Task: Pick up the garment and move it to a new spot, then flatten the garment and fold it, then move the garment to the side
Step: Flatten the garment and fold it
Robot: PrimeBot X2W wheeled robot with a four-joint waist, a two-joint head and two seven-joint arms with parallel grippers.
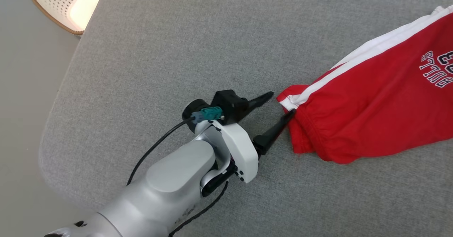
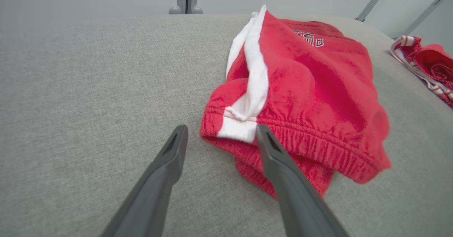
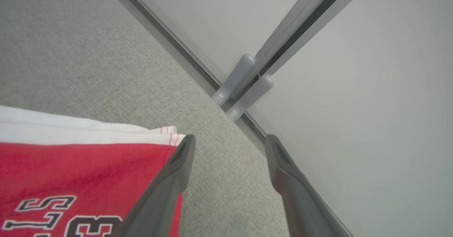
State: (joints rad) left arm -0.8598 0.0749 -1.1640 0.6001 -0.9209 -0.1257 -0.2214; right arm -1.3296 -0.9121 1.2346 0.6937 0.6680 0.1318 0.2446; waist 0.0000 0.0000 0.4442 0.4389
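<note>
The garment (image 1: 375,99) is a pair of red shorts with a white side stripe and dark lettering, lying on the grey cushioned surface (image 1: 170,45) at the right. My left gripper (image 1: 279,106) stands open at the waistband corner, one finger (image 2: 272,148) lying over the elastic hem and the other on bare fabric beside it. In the left wrist view the garment (image 2: 300,88) stretches away from the fingers. My right gripper (image 3: 228,143) is open beside the garment's (image 3: 78,166) hem corner, near the surface's far edge, nothing between its fingers.
A white perforated basket (image 1: 67,3) with a tan rim stands on the floor beyond the surface's left corner. Another red and white striped cloth (image 2: 424,63) lies at the right in the left wrist view. Grey frame legs (image 3: 244,84) rise past the surface's edge.
</note>
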